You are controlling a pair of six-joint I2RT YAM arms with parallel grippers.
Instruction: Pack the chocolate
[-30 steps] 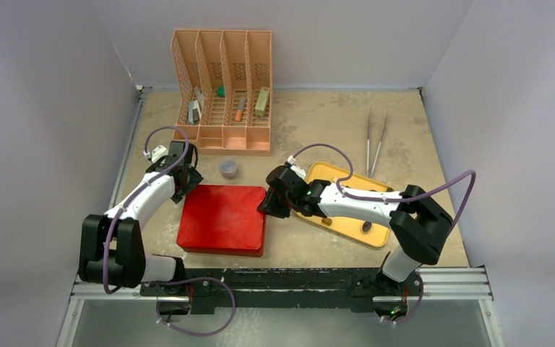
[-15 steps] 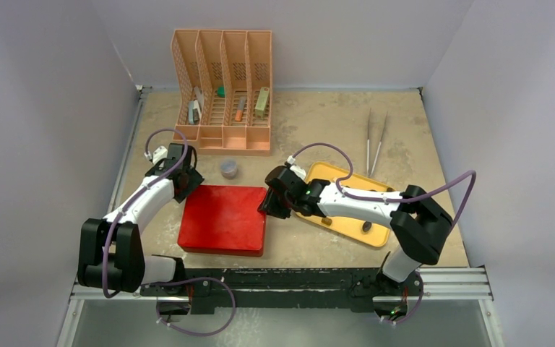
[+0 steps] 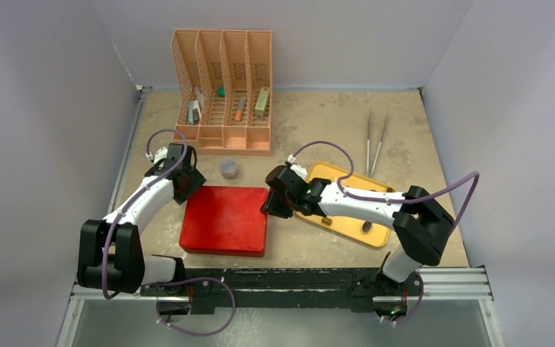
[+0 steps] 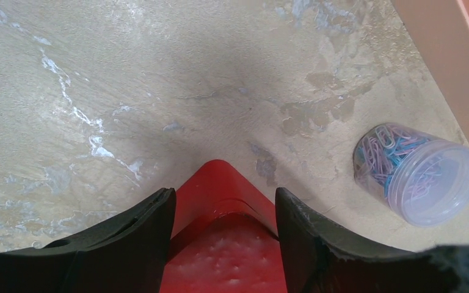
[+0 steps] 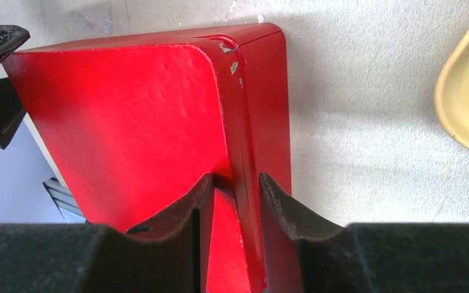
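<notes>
A closed red box lies between my arms. My left gripper is part open around the box's far left corner, which wedges between its jaws in the left wrist view. My right gripper is shut on the box's right edge, with one finger on top of the lid and one on the side wall. Two small dark chocolate pieces lie on the yellow tray under my right arm. Any other chocolate is hidden.
A small clear jar of paper clips stands just beyond the box and also shows in the left wrist view. A peach desk organizer stands at the back. Two thin metal tools lie at the back right.
The red box has shifted slightly to the right, and both grippers have moved with it.
</notes>
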